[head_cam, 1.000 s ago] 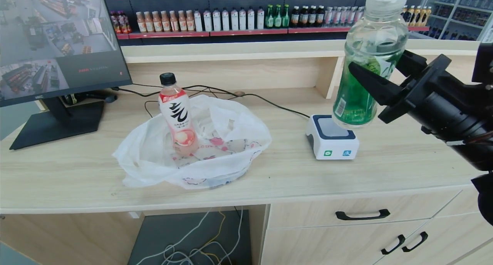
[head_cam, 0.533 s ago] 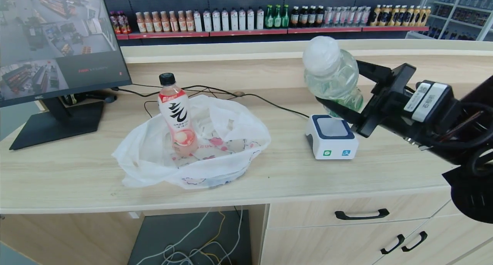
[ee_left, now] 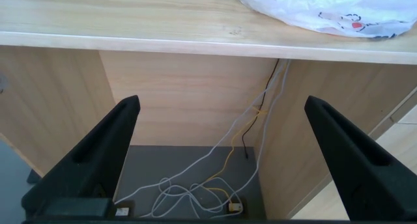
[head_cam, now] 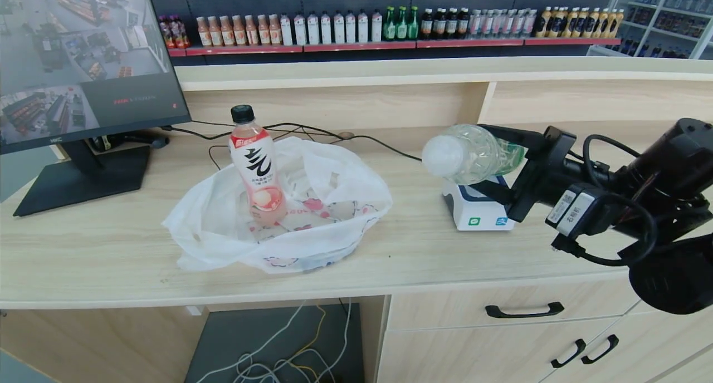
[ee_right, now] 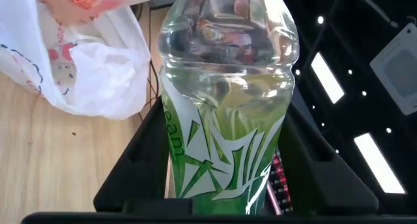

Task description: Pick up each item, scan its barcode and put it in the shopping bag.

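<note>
Black on both sides, my right gripper is clamped on the green-labelled water bottle, one finger along each flank of the label in the right wrist view. The bottle lies on its side in the air, white cap end pointing toward my left, just above the white scanner on the wooden counter. Further left on the counter sits the white shopping bag, mouth open, with a pink bottle standing upright inside. My left gripper is just in front of the counter edge, fingers spread wide apart and holding nothing, facing loose cables under the desk.
</note>
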Controlling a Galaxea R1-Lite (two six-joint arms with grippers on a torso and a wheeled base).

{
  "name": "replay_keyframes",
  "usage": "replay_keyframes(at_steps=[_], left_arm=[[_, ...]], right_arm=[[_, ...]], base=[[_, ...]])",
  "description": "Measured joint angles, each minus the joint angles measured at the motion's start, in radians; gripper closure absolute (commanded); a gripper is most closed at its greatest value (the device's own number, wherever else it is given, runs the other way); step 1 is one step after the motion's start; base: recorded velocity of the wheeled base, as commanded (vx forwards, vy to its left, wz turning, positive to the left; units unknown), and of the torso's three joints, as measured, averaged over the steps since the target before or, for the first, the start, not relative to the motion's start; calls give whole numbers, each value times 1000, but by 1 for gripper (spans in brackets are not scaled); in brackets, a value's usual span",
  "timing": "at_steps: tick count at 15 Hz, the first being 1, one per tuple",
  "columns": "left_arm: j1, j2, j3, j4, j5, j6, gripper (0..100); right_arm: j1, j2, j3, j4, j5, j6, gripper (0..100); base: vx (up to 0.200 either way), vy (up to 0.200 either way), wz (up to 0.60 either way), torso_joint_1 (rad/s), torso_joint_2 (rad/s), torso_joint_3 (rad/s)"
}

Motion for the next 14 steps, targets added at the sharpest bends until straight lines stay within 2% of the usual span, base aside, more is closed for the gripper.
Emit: replay_keyframes(at_steps=[3, 7, 14], left_arm=[[0, 0, 0, 0, 0, 1, 0], [0, 0, 0, 0, 0, 1, 0], [0, 0, 0, 0, 0, 1, 0]], right_arm=[[-4, 10, 46, -57, 20, -24, 100], [-48, 18, 64, -68, 101, -70, 100], [-75, 77, 34, -70, 102, -135, 100]], base=[[0, 0, 0, 0, 0, 0], [0, 0, 0, 0, 0, 0], [0, 0, 0, 0, 0, 0]])
